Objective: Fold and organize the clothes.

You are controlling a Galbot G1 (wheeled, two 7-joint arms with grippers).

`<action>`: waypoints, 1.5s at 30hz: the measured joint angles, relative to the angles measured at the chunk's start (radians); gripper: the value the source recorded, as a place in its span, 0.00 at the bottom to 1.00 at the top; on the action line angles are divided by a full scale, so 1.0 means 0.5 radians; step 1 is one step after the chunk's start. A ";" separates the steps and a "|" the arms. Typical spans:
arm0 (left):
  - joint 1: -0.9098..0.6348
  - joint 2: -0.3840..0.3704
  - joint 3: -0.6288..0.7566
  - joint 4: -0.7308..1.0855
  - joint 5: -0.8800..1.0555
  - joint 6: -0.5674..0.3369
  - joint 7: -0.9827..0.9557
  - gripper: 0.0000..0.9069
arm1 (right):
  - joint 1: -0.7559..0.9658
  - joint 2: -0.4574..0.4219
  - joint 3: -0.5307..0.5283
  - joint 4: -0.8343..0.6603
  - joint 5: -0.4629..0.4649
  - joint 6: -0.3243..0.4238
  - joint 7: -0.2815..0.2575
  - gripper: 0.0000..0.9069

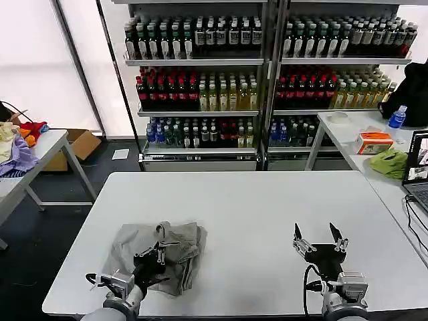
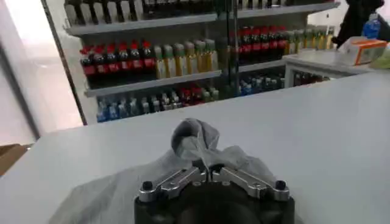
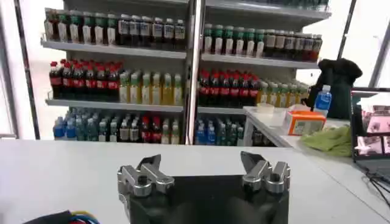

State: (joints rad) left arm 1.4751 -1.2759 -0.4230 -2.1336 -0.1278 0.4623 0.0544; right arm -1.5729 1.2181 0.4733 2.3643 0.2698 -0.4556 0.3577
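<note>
Left pincer (image 1: 158,253) low over the white worktop (image 1: 254,200), near the robot's side of it; fingers drawn together on a raised fold of the grey shirt (image 1: 160,254); in the left wrist view the pincer (image 2: 208,171) has its two fingers meeting at the tips, with a bunch of the shirt (image 2: 198,143) pinched between them and standing up in a small peak just beyond the tips.

Rest of the shirt lies crumpled and loosely heaped on the worktop around and beneath the left pincer, spreading out to that pincer's left and back toward the robot; collar and chest print not discernible.

Right pincer (image 1: 319,236) well apart from the shirt, out to the right of the left pincer, above bare worktop; fingers spread wide, nothing between them; right wrist view confirms the pincer (image 3: 201,165) wide open and empty.

Beyond both pincers, past the far edge of the worktop, shelves of bottles (image 1: 200,87); a green cloth (image 1: 389,162) on a side worktop far to the right of the right pincer.
</note>
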 measured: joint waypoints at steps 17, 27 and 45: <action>-0.060 -0.121 0.152 0.128 -0.018 -0.026 0.025 0.74 | 0.003 0.005 -0.063 -0.034 -0.022 0.021 -0.007 1.00; -0.070 -0.182 0.190 0.155 -0.130 -0.064 0.009 1.00 | 0.043 -0.018 -0.116 -0.059 -0.027 0.013 -0.009 1.00; 0.001 -0.179 0.134 -0.009 -0.471 -0.063 0.005 1.00 | 0.058 -0.026 -0.164 -0.093 -0.035 0.045 -0.015 1.00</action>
State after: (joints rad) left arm 1.4754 -1.3656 -0.3560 -2.1384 -0.3633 0.4308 0.0567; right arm -1.5440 1.2053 0.3913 2.3180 0.2522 -0.4328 0.3501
